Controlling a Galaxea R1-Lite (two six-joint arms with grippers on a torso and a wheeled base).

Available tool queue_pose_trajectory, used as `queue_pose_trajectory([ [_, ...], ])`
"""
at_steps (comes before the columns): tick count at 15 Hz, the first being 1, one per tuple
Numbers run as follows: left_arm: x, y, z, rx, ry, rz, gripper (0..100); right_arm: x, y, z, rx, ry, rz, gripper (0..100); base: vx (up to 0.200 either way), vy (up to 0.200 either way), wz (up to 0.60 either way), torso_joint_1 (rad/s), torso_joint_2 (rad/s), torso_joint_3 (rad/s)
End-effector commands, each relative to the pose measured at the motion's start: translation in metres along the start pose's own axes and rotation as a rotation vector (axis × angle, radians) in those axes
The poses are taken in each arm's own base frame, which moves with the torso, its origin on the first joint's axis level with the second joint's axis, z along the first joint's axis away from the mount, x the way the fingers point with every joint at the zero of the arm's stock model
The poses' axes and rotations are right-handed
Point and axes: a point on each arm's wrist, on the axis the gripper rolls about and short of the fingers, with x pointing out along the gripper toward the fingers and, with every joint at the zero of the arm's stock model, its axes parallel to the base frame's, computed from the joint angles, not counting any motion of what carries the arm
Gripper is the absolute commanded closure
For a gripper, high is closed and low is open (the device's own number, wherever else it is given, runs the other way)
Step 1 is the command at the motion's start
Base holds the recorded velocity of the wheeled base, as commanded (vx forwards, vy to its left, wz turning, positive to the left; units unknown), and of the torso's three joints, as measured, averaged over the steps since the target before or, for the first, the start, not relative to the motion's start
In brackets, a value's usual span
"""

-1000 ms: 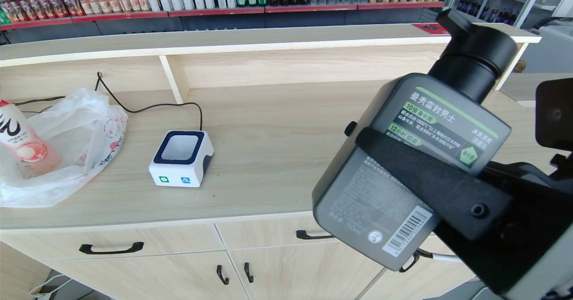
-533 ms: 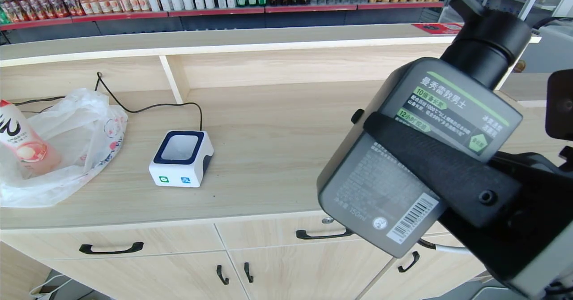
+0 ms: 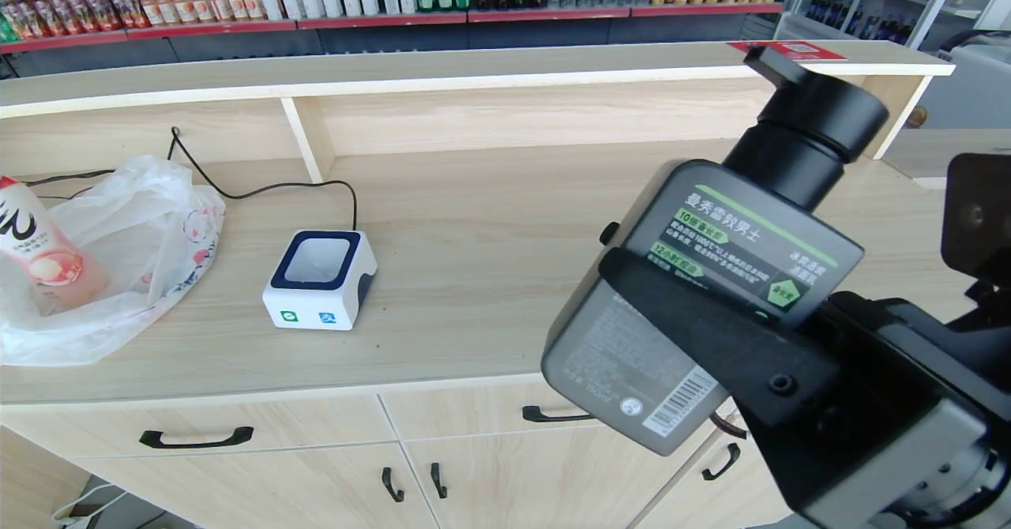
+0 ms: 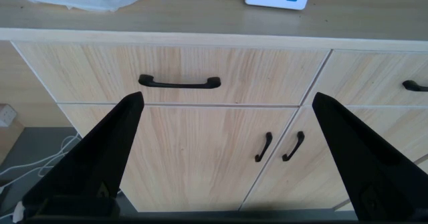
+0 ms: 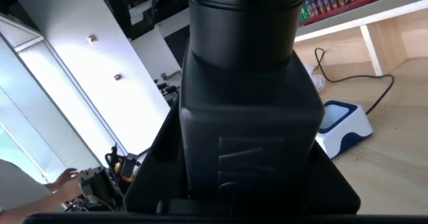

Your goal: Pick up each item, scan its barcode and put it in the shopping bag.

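My right gripper (image 3: 671, 308) is shut on a dark grey bottle (image 3: 711, 276) with a black pump cap, held tilted in the air above the counter's front right edge. Its barcode (image 3: 684, 401) faces up at the lower corner. In the right wrist view the bottle (image 5: 247, 130) stands between the fingers (image 5: 155, 177). A white and blue scanner (image 3: 320, 280) sits on the counter left of the bottle. The plastic shopping bag (image 3: 150, 253) lies at far left with a pink drink bottle (image 3: 39, 249) in it. My left gripper (image 4: 224, 157) hangs open below the counter, before the cabinet doors.
A black cable (image 3: 261, 189) runs from the scanner to the back left. A raised ledge (image 3: 395, 79) with an upright divider (image 3: 312, 142) bounds the counter's back. Drawers with black handles (image 3: 196, 438) lie below. Bare counter (image 3: 474, 260) lies between scanner and bottle.
The right gripper first lifted the bottle up and to the right, then brought it down and left again, a little farther from the camera. Scanner and bag have not moved.
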Motion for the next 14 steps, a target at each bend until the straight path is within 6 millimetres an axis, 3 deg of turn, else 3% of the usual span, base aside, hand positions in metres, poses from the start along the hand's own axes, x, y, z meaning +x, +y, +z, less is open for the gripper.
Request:
queue_pose_trajectory([
  [1,0.0,0.0,0.0,0.0,0.0,-0.001,0,0.002,-0.005,-0.013,-0.056,0.043,-0.014,100,0.0,0.0,0.0,0.0,0.0,0.0],
  [6,0.0,0.0,0.0,0.0,0.003,-0.001,0,0.005,-0.016,-0.011,-0.292,0.005,-0.237,100,0.0,0.0,0.0,0.0,0.0,0.0],
  [9,0.0,0.0,0.0,0.0,0.003,-0.001,0,-0.015,-0.016,-0.007,-0.428,0.016,-0.456,100,0.0,0.0,0.0,0.0,0.0,0.0],
  [11,0.0,0.0,0.0,0.0,0.003,-0.001,0,-0.041,-0.014,-0.016,-0.436,0.09,-0.487,100,0.0,0.0,0.0,0.0,0.0,0.0],
  [14,0.0,0.0,0.0,-0.001,0.001,-0.001,0,-0.049,-0.012,-0.011,-0.434,0.077,-0.513,100,0.0,0.0,0.0,0.0,0.0,0.0],
])
